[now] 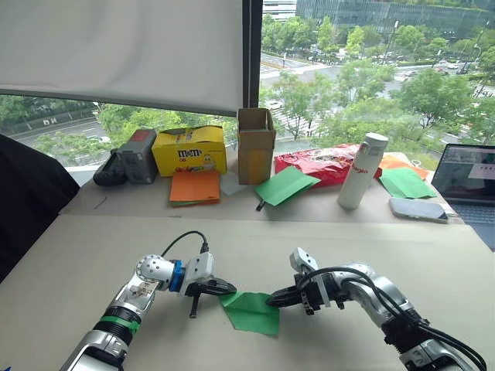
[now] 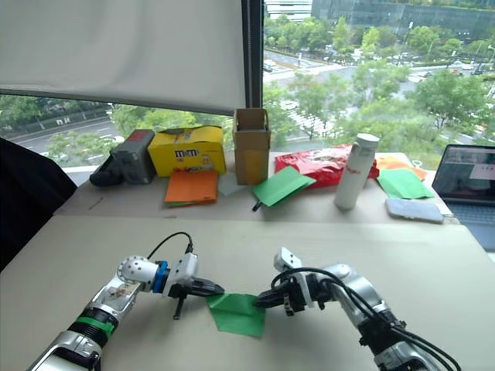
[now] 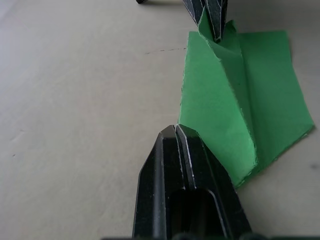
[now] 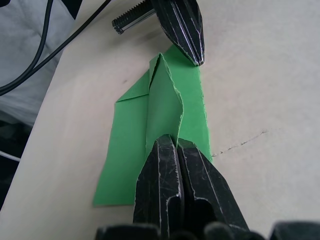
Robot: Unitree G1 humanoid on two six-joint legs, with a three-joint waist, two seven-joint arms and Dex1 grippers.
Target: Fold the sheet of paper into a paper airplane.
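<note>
Right claw (image 4: 176,142) pinches sheet of paper (image 4: 165,110); left claw (image 3: 176,131) closed on it too.

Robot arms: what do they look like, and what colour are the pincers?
Shiny silver arms. The left arm has a green band and a blue ring; black cables loop over both, thickest along the right arm. The left pincer and right pincer have pointed black fingers.

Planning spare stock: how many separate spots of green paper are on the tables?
3. The sheet of paper lies between both end effectors; a green sheet sits beside the cardboard box; green sheets lie by the laptop. More may be hidden in stacks.
</note>
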